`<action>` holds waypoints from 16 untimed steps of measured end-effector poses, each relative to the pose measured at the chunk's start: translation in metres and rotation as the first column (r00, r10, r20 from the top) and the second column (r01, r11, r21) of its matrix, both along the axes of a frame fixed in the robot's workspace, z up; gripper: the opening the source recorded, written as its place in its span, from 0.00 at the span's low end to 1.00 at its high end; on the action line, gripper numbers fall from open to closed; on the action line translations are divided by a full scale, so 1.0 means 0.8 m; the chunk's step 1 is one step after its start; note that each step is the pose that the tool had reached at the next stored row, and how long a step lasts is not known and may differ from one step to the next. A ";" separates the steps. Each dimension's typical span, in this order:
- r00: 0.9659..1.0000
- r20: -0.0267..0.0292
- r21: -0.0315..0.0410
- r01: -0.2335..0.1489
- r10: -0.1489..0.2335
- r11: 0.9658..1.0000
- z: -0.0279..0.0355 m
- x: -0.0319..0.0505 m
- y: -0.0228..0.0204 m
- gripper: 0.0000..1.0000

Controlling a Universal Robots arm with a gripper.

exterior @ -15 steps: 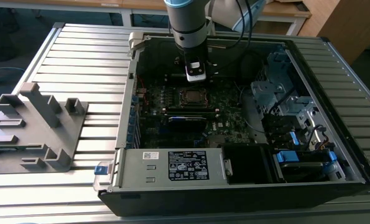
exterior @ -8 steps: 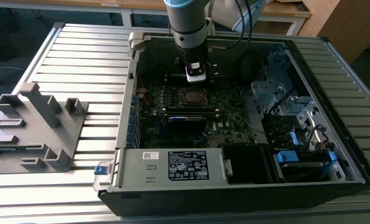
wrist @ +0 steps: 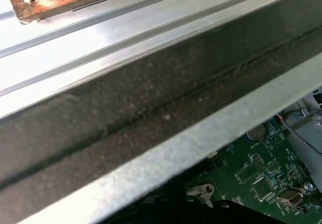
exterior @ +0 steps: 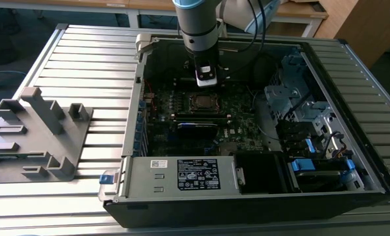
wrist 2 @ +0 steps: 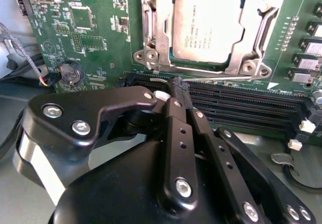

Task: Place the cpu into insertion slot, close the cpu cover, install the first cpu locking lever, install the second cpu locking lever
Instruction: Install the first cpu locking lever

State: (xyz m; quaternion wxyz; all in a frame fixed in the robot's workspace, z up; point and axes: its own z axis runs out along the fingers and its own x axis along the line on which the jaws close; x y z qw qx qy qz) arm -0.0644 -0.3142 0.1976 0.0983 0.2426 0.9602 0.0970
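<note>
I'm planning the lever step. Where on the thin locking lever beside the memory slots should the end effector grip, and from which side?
Probably near the free end of the locking lever, pinched across its wire from directly above: it lies flat between the cpu cover and the memory slots, so a sideways approach looks blocked.

The arm (exterior: 196, 22) hangs vertically, wrist down, its gripper (wrist 2: 179, 89) closed finger against finger.
</note>
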 end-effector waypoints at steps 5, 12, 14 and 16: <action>1.000 0.000 -0.011 0.000 0.000 1.000 -0.0019 0.000 -0.0001 0.11; 1.000 -0.001 -0.022 0.000 0.000 1.000 -0.0058 0.000 -0.0002 0.11; 1.000 0.000 -0.025 0.000 0.000 1.000 -0.0069 0.000 -0.0001 0.11; 1.000 0.000 -0.027 0.000 0.000 1.000 -0.0074 0.000 -0.0001 0.11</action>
